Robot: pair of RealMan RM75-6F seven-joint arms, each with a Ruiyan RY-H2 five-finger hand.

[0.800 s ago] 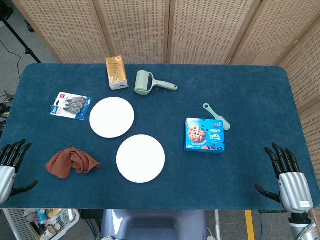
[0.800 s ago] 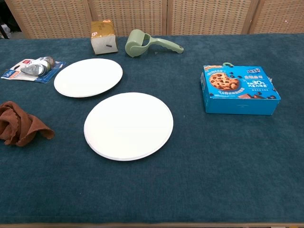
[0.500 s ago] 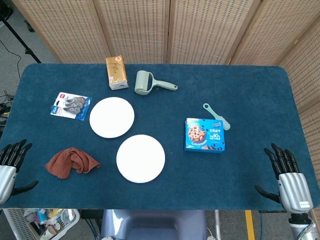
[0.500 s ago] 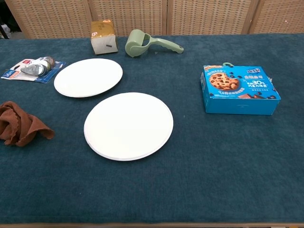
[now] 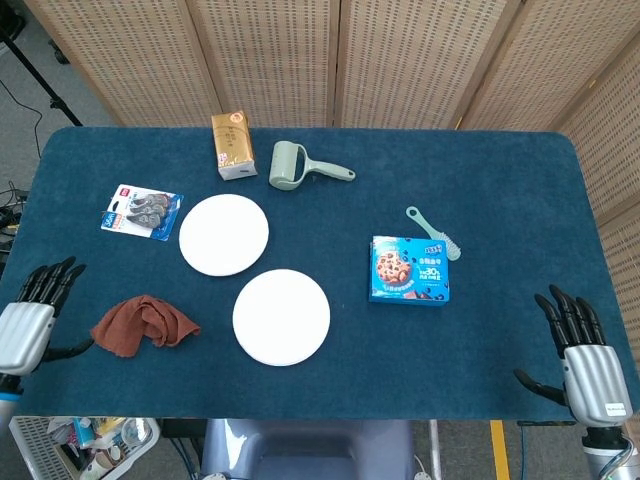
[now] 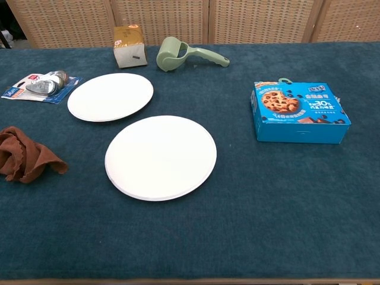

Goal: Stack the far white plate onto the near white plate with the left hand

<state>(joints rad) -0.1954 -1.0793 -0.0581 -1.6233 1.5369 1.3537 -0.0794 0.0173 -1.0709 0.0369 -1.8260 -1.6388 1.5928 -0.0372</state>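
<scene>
From the head view, my left hand [image 5: 30, 325] sits at the tabletop's near left corner, fingers spread, holding nothing, beside the brown cloth [image 5: 143, 322]; my right hand [image 5: 583, 365] waits likewise spread and empty at the near right corner. The far white plate [image 5: 223, 234] lies toward the left, apart from the near white plate [image 5: 281, 316]. The chest view shows both plates but neither hand. Since earlier, my left hand has moved inward toward the cloth.
</scene>
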